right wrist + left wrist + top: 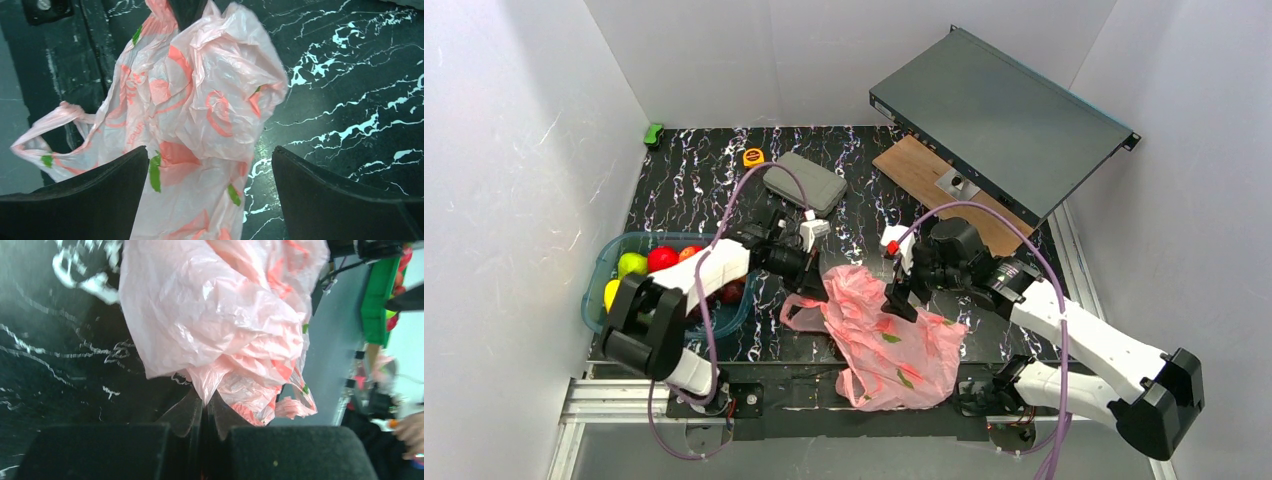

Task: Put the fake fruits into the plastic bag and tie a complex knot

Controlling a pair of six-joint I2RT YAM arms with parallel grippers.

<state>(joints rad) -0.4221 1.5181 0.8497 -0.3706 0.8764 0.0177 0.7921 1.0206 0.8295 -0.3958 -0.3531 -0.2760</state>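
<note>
Over the marbled table (pixel 704 170), the top view gives you the plastic bag (pixel 894 345) lying crumpled near the front edge, between the two arms. The fake fruits (pixel 656 262) sit in the teal tub (pixel 596 290) at the left, well apart from it. None looks bagged, so I judge the loading and the knot all lie ahead. At the left wrist, your left gripper (pixel 204 407) has its jaws pinched together on a fold of the bag. At the right wrist, your right gripper (pixel 210 155) stands wide, straddling the film and gripping nothing.
</note>
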